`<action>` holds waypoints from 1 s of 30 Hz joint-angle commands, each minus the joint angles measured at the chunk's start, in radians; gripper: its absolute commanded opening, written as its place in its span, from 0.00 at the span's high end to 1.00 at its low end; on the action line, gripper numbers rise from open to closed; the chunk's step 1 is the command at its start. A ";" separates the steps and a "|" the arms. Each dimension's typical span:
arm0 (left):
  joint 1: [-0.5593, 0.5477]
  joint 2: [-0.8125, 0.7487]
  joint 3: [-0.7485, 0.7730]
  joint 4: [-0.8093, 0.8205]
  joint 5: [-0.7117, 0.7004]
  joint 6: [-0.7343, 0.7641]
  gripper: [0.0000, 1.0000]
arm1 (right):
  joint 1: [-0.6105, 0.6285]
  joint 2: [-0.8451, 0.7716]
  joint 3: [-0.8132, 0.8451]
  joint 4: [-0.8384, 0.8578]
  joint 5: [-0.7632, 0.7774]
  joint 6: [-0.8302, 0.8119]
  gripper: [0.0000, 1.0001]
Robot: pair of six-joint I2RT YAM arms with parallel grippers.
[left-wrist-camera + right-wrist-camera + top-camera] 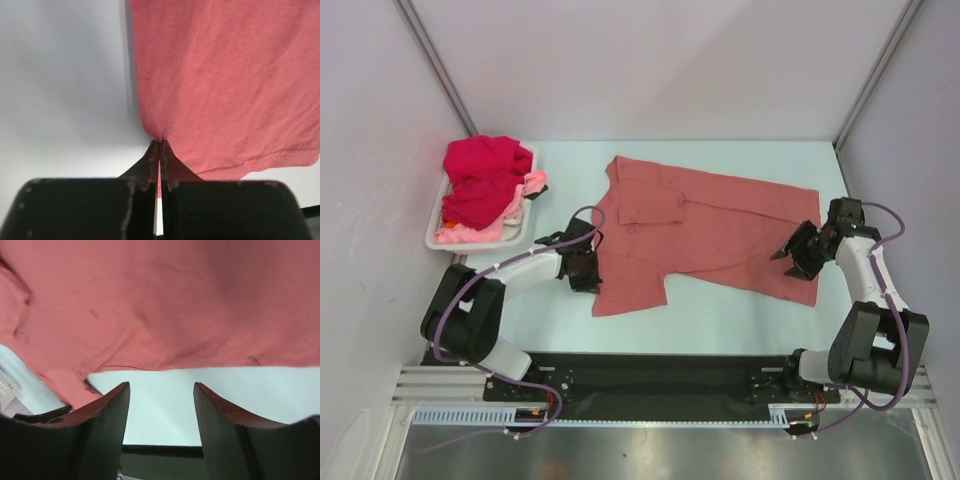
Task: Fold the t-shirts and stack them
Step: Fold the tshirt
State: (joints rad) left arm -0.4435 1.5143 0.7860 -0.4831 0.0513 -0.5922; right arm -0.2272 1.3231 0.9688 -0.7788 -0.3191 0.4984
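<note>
A dusty salmon-red t-shirt (pixel 700 230) lies spread across the middle of the table, with one sleeve folded over its chest. My left gripper (pixel 592 268) is at the shirt's left edge, shut on a pinch of the cloth. In the left wrist view, the salmon-red t-shirt (pixel 225 75) bunches into the closed tips of my left gripper (pixel 160 144). My right gripper (pixel 792 258) hovers over the shirt's right end. In the right wrist view, my right gripper (pixel 161 386) is open with only bare table between its fingers, just short of the salmon-red t-shirt's hem (pixel 160 305).
A white basket (pixel 433 238) stands at the far left of the table. It holds a crumpled crimson t-shirt (pixel 480 175) and a light pink t-shirt (pixel 520 195). Grey walls close in the left, right and back sides.
</note>
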 commanded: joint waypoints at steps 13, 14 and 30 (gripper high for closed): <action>-0.032 -0.080 0.150 -0.054 0.107 0.183 1.00 | -0.268 -0.058 -0.283 0.000 0.106 0.137 0.53; -0.032 -0.078 0.148 -0.045 0.117 0.192 1.00 | -0.280 -0.068 -0.285 -0.007 0.120 0.131 0.53; -0.032 -0.049 0.202 -0.002 0.225 0.239 1.00 | -0.377 -0.007 -0.213 0.021 0.196 0.092 0.57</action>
State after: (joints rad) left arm -0.4694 1.4811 0.9459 -0.5056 0.2447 -0.3801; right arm -0.5953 1.2972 0.7204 -0.7906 -0.1356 0.5919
